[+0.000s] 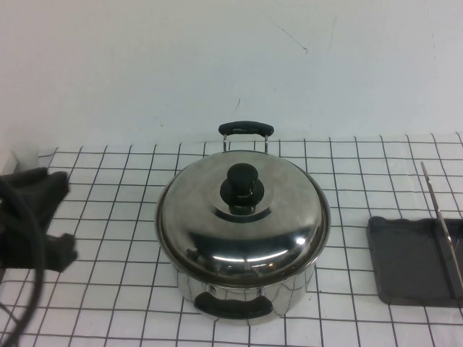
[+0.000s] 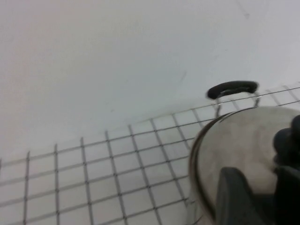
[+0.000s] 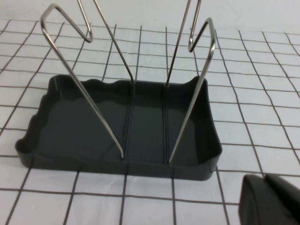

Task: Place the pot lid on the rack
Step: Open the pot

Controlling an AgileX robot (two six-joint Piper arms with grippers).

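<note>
The pot lid [image 1: 246, 220] is shiny domed steel with a black knob [image 1: 242, 188]. It sits closed on the steel pot [image 1: 289, 293] at the table's centre. The rack [image 1: 409, 264], a dark grey tray with thin wire bars [image 1: 438, 213], stands at the right edge. It fills the right wrist view [image 3: 89, 124]. My left gripper [image 1: 69, 217] is open and empty, left of the pot and apart from it. In the left wrist view its fingers [image 2: 239, 197] show in front of the lid [image 2: 239, 140]. My right gripper [image 3: 262, 180] is shut and empty, just short of the rack's corner.
The pot has two black loop handles, one at the far side [image 1: 246, 129] and one at the near side [image 1: 233, 307]. The table has a white cloth with a black grid [image 1: 108, 289]. A white wall stands behind it.
</note>
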